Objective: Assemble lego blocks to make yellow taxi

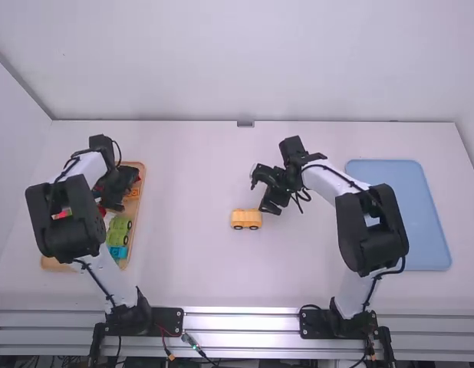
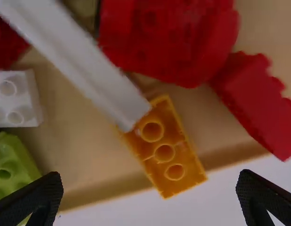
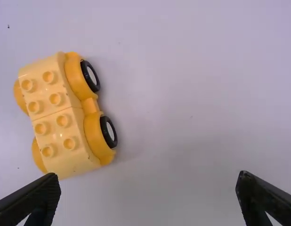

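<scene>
Over the wooden tray's far right part is my left gripper (image 1: 114, 201). In the left wrist view my left gripper (image 2: 150, 200) stands open above an orange brick (image 2: 165, 153) lying at the tray's edge, with nothing between its fingers. The yellow car (image 1: 246, 219), wheels toward the camera, stands at mid-table. My right gripper (image 1: 269, 207) is just right of it and beyond. In the right wrist view the yellow car (image 3: 58, 117) has two studded blocks side by side on its wheeled base, and my right gripper (image 3: 148, 197) is open and holds nothing.
The wooden tray (image 1: 139, 218) on the left holds red bricks (image 2: 261, 101), a white brick (image 2: 16, 99), a green brick (image 2: 11, 167) and a blue brick (image 1: 118, 251). A long white piece (image 2: 84, 66) crosses above the orange brick. A blue tray (image 1: 421, 222) lies at the right.
</scene>
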